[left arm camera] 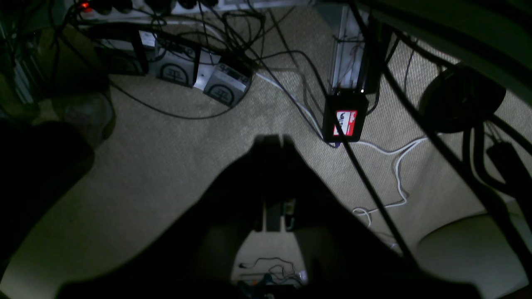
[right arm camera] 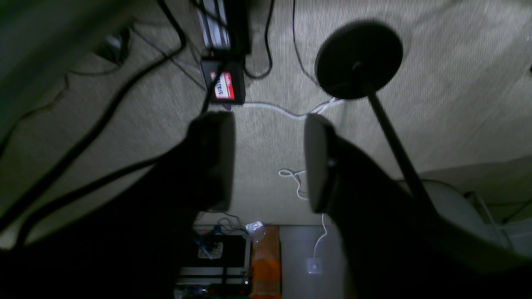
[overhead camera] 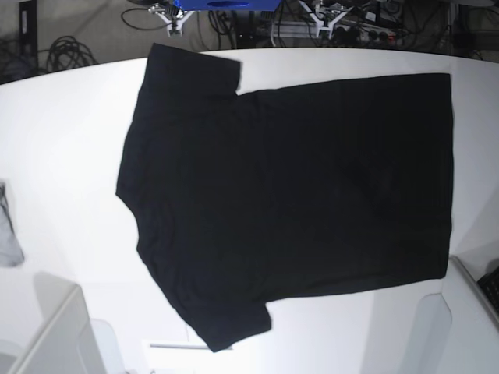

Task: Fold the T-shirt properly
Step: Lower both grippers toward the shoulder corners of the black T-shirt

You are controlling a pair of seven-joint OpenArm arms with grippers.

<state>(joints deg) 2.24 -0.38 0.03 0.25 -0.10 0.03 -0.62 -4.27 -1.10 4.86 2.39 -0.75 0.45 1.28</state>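
The T-shirt lies spread flat on the white table, plain black side up. Its sleeves are at the top left and bottom centre, and its hem runs down the right. Both grippers appear at the top edge of the base view. In the left wrist view my left gripper is a dark silhouette over carpeted floor, its fingers pressed together and holding nothing. In the right wrist view my right gripper hangs over the same floor. Its two fingers stand well apart with nothing between them. No cloth shows in either wrist view.
A small grey cloth lies at the table's left edge. White arm mounts stand at the near corners. On the floor are tangled cables, a black box with a red label and a round black stand base.
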